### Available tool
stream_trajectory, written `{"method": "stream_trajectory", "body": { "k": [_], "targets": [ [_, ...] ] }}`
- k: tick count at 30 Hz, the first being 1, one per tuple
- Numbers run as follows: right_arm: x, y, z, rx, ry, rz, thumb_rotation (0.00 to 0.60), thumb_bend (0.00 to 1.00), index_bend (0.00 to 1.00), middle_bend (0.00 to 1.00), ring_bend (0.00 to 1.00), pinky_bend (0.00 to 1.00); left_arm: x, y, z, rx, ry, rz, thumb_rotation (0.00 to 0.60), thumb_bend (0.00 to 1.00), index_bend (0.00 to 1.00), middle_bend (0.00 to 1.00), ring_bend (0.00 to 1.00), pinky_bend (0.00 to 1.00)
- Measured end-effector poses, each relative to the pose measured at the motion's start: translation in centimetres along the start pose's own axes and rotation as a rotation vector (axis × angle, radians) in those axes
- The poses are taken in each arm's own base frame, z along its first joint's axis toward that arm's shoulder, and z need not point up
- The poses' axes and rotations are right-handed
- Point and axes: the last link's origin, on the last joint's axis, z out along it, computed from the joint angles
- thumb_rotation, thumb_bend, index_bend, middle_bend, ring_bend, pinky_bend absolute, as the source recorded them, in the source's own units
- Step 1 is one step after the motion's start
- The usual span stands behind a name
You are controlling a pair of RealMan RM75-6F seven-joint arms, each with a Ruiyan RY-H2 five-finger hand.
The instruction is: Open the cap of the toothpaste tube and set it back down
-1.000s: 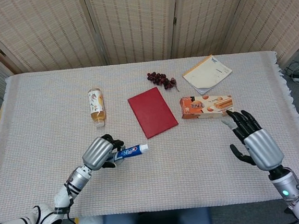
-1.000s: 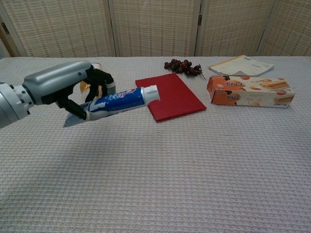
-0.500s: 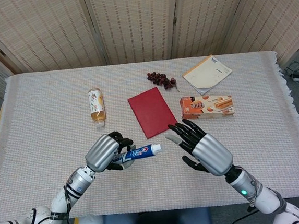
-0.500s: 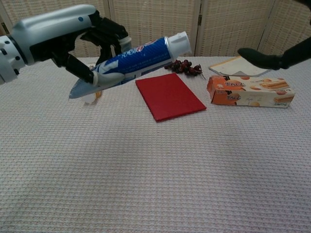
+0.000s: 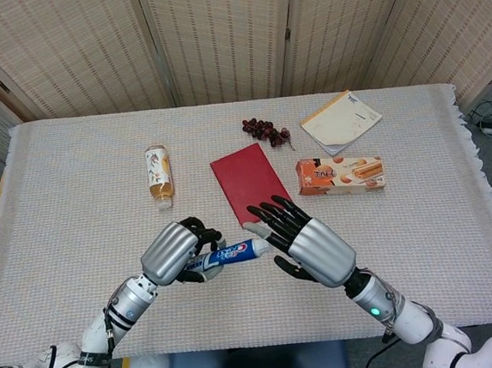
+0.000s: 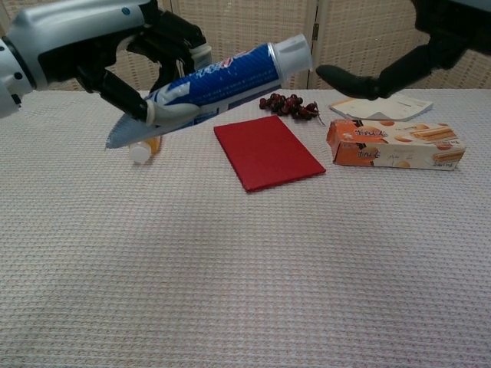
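Note:
My left hand (image 5: 177, 251) (image 6: 100, 42) grips a blue and white toothpaste tube (image 5: 226, 255) (image 6: 219, 80), lifted off the table with its white cap (image 5: 259, 247) (image 6: 293, 54) pointing right and slightly up. My right hand (image 5: 307, 246) (image 6: 418, 57) is open with fingers spread, hovering just right of the cap. In the chest view one dark fingertip (image 6: 330, 75) reaches to within a small gap of the cap; no contact shows. The cap looks closed on the tube.
A red booklet (image 5: 249, 184) lies behind the hands. A biscuit box (image 5: 340, 175), a notepad (image 5: 341, 120) and dark grapes (image 5: 264, 130) lie to the right and back. A drink bottle (image 5: 159, 174) lies on its side at left, all on a woven cloth (image 5: 76, 207).
My right hand has swept left from beside the biscuit box to just short of the cap. My left hand has raised the tube and carried it slightly rightward.

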Motion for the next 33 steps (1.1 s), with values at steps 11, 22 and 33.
{"method": "stream_trajectory", "body": {
  "k": [11, 22, 33],
  "targets": [
    [-0.2, 0.1, 0.7, -0.007, -0.008, -0.017, 0.6, 0.51, 0.0, 0.0, 0.0, 0.0, 0.2, 0.0, -0.3, -0.008, 0.003, -0.009, 0.6, 0.67, 0.78, 0.75, 0.71, 0.41],
    [-0.3, -0.3, 1.3, 0.0, -0.008, -0.025, 0.6, 0.51, 0.0, 0.0, 0.0, 0.0, 0.2, 0.3, -0.5, -0.023, -0.001, 0.0, 0.6, 0.67, 0.78, 0.75, 0.71, 0.41],
    [-0.2, -0.7, 1.7, 0.003, 0.0, -0.03, 0.6, 0.51, 0.0, 0.0, 0.0, 0.0, 0.2, 0.2, -0.8, -0.026, 0.002, 0.036, 0.6, 0.68, 0.8, 0.77, 0.73, 0.41]
  ]
}}
